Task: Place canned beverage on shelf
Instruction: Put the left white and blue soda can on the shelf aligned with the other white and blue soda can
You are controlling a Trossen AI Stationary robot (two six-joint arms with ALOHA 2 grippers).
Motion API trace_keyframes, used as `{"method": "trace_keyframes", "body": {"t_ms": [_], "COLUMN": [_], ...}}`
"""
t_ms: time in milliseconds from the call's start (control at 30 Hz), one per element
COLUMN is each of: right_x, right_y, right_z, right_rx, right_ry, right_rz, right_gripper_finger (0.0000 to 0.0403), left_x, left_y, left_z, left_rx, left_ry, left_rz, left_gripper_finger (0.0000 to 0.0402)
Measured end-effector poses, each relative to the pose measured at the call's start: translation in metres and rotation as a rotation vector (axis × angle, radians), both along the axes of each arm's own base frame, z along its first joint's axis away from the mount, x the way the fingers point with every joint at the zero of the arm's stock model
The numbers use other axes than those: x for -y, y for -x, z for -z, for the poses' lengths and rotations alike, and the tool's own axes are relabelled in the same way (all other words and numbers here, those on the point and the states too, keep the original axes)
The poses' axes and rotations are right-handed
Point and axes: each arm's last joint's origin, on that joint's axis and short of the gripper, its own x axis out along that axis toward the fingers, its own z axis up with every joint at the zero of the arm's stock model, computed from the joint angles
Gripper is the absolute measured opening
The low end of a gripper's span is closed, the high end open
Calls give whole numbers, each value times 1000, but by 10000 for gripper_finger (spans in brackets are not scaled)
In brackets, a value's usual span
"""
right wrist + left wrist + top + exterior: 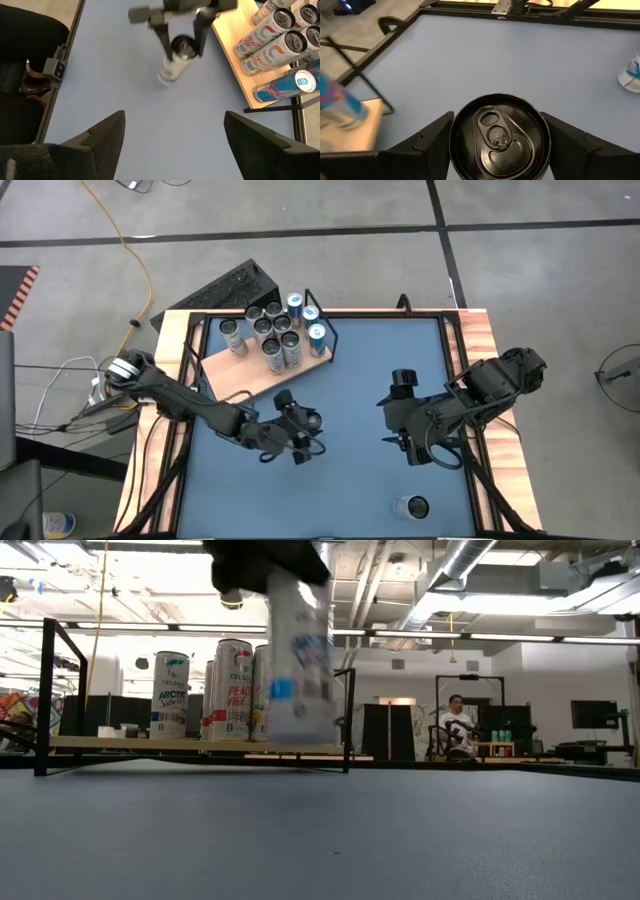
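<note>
A tall white can with a black top (497,137) hangs above the blue tabletop, with my left gripper (305,428) shut on it; in the low view the can (300,660) is clear of the table, in front of the shelf. The shelf (232,372), a pale wood board with a black wire frame at its right end, lies at the far left and carries several upright cans (275,335). My right gripper (172,150) stands open over the table's right half, with nothing between its fingers. My left gripper pinches the can's upper wall just below the rim (454,145) between its two fingers (432,142), one on each side. The fingers come from the table's left, slanting slightly down. The can hangs about upright below the gripper (180,47), lifted clear of the table.
Another can (412,507) stands alone near the table's near right corner. Black rails (452,380) and wooden borders run along the table's edges. Bare blue tabletop (350,380) lies between the shelf and my right arm. A person sits far off in the room (457,725).
</note>
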Motion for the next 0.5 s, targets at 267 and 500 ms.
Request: {"method": "trace_keyframes", "body": {"t_ms": [267,500], "right_x": [0,0], "right_y": [0,0], "right_z": [0,0], "right_rx": [0,-2], "right_ry": [1,19], "right_rz": [-1,-24], "right_gripper_finger": [321,321], "left_x": [-23,-54], "left_y": [71,132], "left_z": [-41,-48], "left_rx": [-74,-9], "left_ry": [-13,-2], "left_rz": [-130,-184], "left_gripper_finger": [236,236]}}
